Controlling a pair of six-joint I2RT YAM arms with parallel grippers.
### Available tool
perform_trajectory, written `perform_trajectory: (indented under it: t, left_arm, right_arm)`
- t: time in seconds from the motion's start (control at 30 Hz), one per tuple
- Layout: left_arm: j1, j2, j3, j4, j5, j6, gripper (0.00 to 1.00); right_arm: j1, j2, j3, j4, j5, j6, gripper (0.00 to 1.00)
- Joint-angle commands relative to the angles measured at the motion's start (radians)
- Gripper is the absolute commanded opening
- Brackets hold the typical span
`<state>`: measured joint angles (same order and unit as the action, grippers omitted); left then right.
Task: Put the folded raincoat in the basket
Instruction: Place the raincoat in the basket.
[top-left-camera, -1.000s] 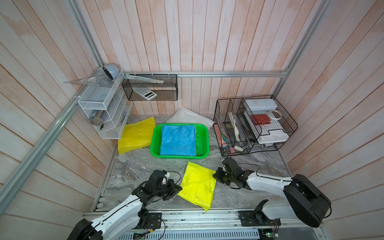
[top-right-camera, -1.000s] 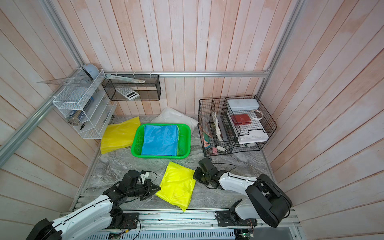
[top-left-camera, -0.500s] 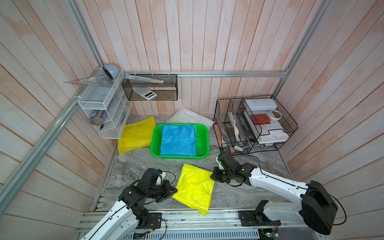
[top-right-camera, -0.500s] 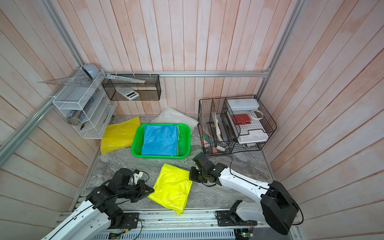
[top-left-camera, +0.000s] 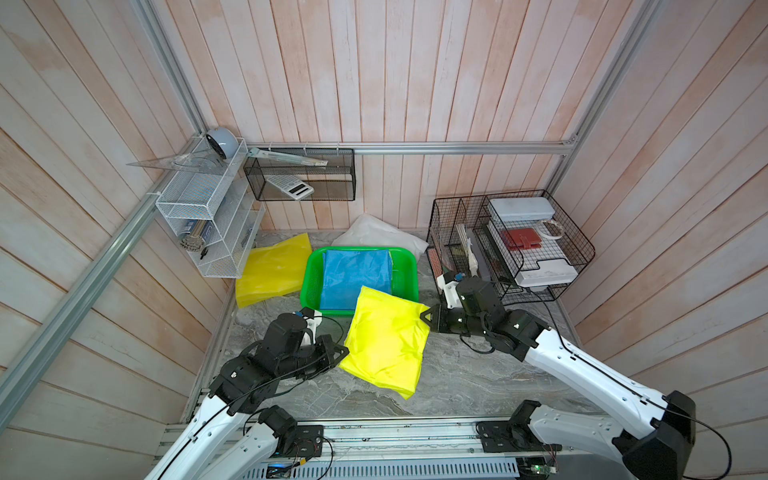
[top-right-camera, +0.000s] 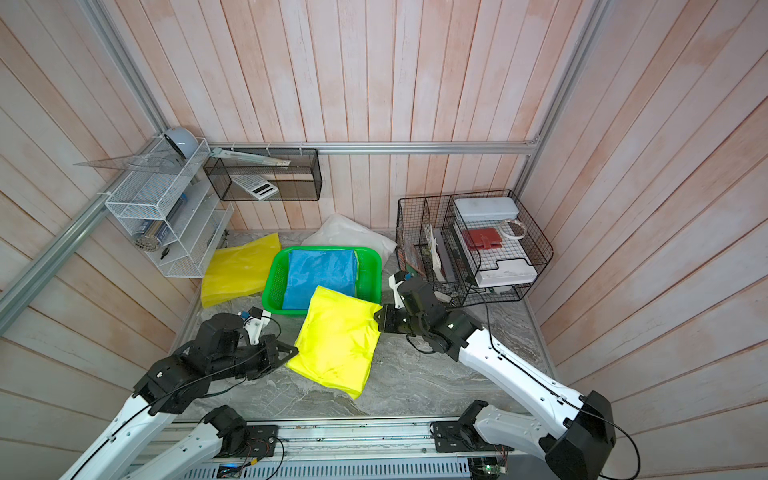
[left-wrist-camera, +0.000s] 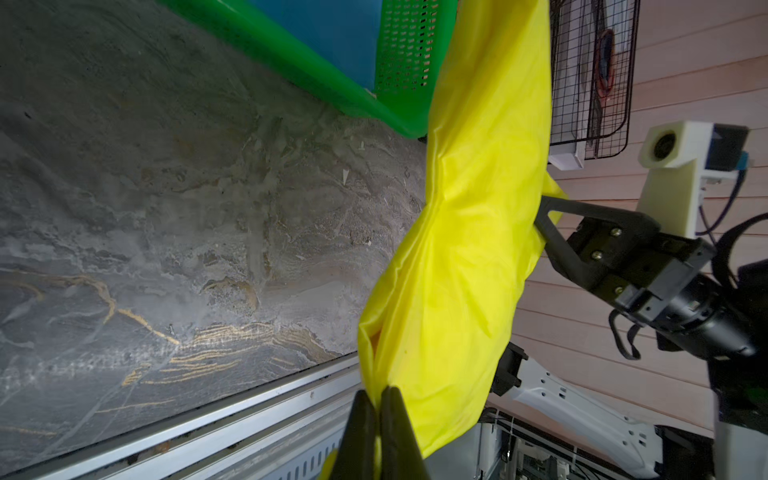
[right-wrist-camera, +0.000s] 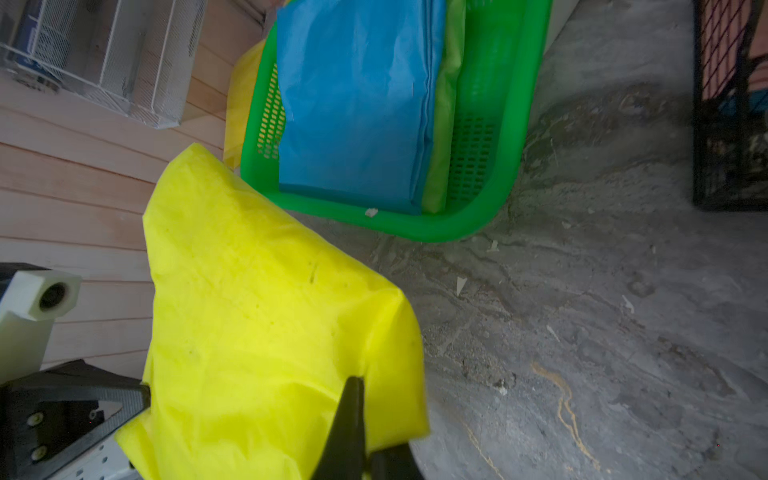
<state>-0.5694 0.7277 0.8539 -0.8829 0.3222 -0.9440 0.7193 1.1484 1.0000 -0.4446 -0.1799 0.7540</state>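
Note:
A folded yellow raincoat (top-left-camera: 386, 336) (top-right-camera: 336, 336) hangs between my two grippers, off the marble table. Its far edge overlaps the near rim of the green basket (top-left-camera: 309, 286) (top-right-camera: 272, 286). My left gripper (top-left-camera: 343, 353) (left-wrist-camera: 376, 395) is shut on the raincoat's left edge. My right gripper (top-left-camera: 424, 320) (right-wrist-camera: 361, 399) is shut on its right corner. A blue folded raincoat (top-left-camera: 357, 278) (right-wrist-camera: 353, 104) lies flat inside the basket. In the left wrist view the yellow raincoat (left-wrist-camera: 465, 249) sags between the basket (left-wrist-camera: 291, 45) and the front rail.
Another yellow raincoat (top-left-camera: 272, 270) lies left of the basket and a white one (top-left-camera: 378, 235) behind it. A black wire organiser (top-left-camera: 511, 245) stands at the right. A white mesh shelf (top-left-camera: 208, 224) and a black wall basket (top-left-camera: 299, 183) hang at the back left.
Both grippers have raised the yellow raincoat off the table and carried it toward the basket. Its far edge now overlaps the basket's near rim.

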Motion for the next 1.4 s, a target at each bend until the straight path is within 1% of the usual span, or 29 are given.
perform_trajectory:
  t: [0.0,0.07,0.2,0.3,0.4,0.57,0.7,0.83,0.93,1.03,1.1,1.2,1.37]
  left_arm:
    - [0.025,0.111,0.063,0.040,-0.132,0.098,0.00]
    - [0.068,0.182,0.094,0.056,-0.142,0.126,0.00]
    - [0.186,0.298,0.124,0.134,-0.117,0.165,0.00]
    - [0.256,0.396,0.165,0.170,-0.131,0.210,0.00]
    - [0.322,0.499,0.191,0.232,-0.091,0.231,0.00]
    - [0.368,0.633,0.239,0.337,-0.067,0.233,0.00]
    - [0.396,0.727,0.272,0.368,-0.059,0.231,0.00]
    - [0.416,0.775,0.273,0.404,-0.074,0.229,0.00]
    - [0.428,0.798,0.265,0.419,-0.064,0.232,0.00]
    - [0.432,0.825,0.250,0.435,-0.073,0.239,0.00]
    - [0.437,0.852,0.245,0.445,-0.066,0.245,0.00]
    - [0.437,0.884,0.239,0.449,-0.060,0.256,0.00]
    - [0.439,0.886,0.186,0.474,-0.059,0.251,0.00]
  right_arm:
    - [-0.080,0.096,0.107,0.015,-0.025,-0.051,0.00]
    - [-0.110,0.171,0.176,0.024,-0.055,-0.079,0.00]
    - [-0.150,0.322,0.334,0.006,-0.080,-0.117,0.00]
    - [-0.171,0.433,0.444,0.004,-0.108,-0.131,0.00]
    - [-0.189,0.557,0.584,-0.031,-0.139,-0.141,0.00]
    - [-0.195,0.757,0.813,-0.059,-0.167,-0.159,0.00]
    - [-0.198,0.901,0.978,-0.087,-0.180,-0.157,0.00]
    - [-0.199,1.040,1.137,-0.126,-0.196,-0.147,0.00]
    - [-0.198,1.127,1.243,-0.170,-0.209,-0.142,0.00]
    - [-0.198,1.176,1.286,-0.163,-0.219,-0.136,0.00]
    - [-0.198,1.195,1.292,-0.146,-0.227,-0.137,0.00]
    - [-0.198,1.217,1.303,-0.169,-0.230,-0.150,0.00]
    - [-0.194,1.207,1.242,-0.158,-0.227,-0.151,0.00]
